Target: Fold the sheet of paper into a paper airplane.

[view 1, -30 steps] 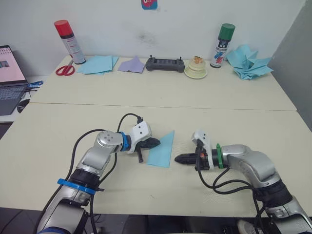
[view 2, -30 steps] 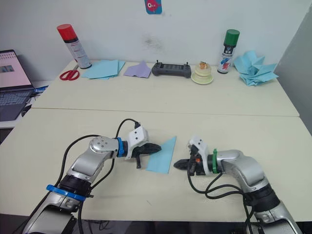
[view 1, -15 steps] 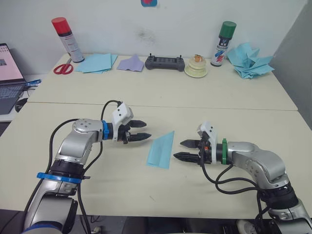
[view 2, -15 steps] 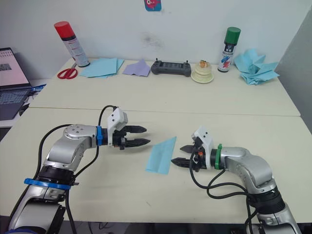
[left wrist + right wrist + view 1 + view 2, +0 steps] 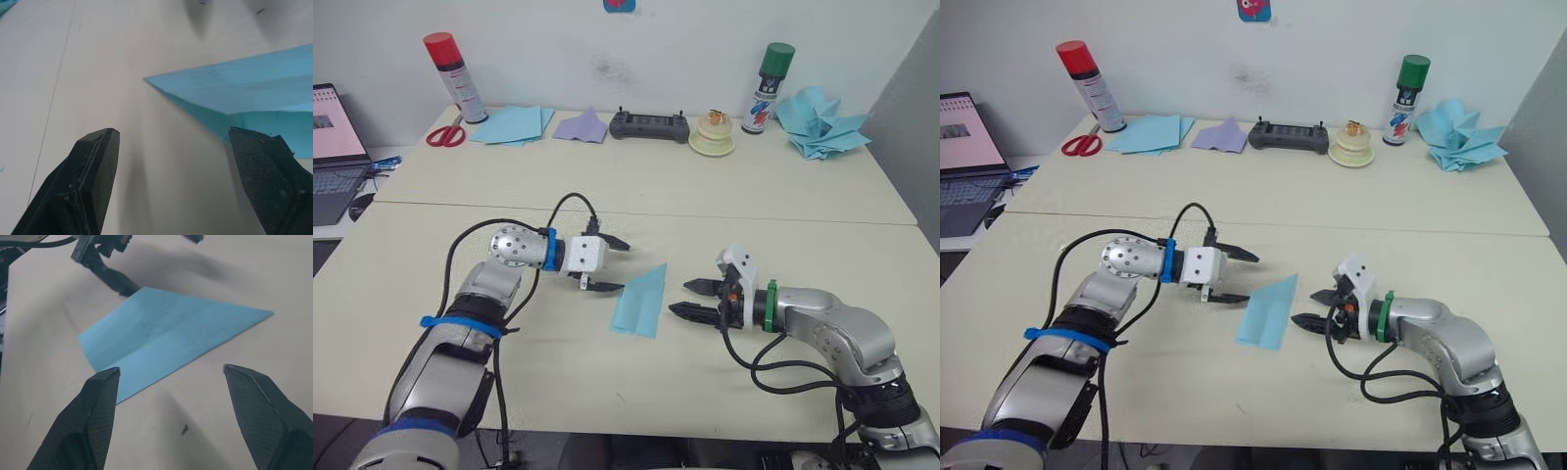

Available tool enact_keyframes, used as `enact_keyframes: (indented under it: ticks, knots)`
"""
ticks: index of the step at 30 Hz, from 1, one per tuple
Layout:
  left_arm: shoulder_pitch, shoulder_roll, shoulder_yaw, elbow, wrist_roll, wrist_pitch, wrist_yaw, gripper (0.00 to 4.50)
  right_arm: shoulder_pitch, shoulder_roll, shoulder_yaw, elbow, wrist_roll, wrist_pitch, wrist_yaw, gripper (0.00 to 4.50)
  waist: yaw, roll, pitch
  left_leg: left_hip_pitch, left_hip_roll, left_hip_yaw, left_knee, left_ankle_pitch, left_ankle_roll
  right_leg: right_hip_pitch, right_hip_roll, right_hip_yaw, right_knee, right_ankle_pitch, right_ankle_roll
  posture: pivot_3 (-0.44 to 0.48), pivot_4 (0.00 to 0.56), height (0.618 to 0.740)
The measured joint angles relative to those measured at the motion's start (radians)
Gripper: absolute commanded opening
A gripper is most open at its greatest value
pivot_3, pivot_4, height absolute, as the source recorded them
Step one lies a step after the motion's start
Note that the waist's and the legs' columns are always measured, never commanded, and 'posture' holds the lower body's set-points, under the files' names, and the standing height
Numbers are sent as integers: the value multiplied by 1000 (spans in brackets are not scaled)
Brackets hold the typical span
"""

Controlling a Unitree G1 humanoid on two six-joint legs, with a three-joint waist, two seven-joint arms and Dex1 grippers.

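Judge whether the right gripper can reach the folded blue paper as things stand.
Probably yes: the right gripper is open, pointing at the sheet of paper lying flat just ahead, with only bare table between them.

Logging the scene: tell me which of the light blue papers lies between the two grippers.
The folded paper lying alone on the near table, between the left gripper and right gripper. The flat stack and crumpled heap sit by the wall.

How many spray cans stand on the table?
2: a red-capped spray can at the far left by the scissors, a green-capped spray can at the far right beside the crumpled paper.
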State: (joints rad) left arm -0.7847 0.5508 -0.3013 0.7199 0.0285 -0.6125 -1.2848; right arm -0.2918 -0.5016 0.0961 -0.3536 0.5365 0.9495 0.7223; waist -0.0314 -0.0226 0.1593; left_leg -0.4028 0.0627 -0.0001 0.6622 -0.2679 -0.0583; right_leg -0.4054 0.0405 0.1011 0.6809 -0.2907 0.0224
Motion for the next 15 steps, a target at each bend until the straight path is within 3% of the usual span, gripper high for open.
enact_keyframes:
  ticks: [6, 9, 15]
  knots:
    - [-87, -63, -55, 155, 52, -169, -50, 3922, 38, 7, -42, -38, 30, 19, -46, 3504, 0, 0, 0, 0, 0, 0, 0, 0, 0, 0, 0, 0, 0, 0, 0, 0, 150, 740]
    - [-106, -93, -66, 200, 59, -227, -61, 3354, 57, 6, -58, -39, 37, 24, -61, 3504, 0, 0, 0, -1, 0, 0, 0, 0, 0, 0, 0, 0, 0, 0, 0, 0, 150, 740]
    - [-133, -102, -88, 265, 90, -340, -80, 1391, 92, -19, -76, -47, 38, 26, -72, 3504, -1, 0, 0, 0, 0, -1, 0, 0, 0, 0, 1, 0, 1, 0, 0, 0, 150, 740]
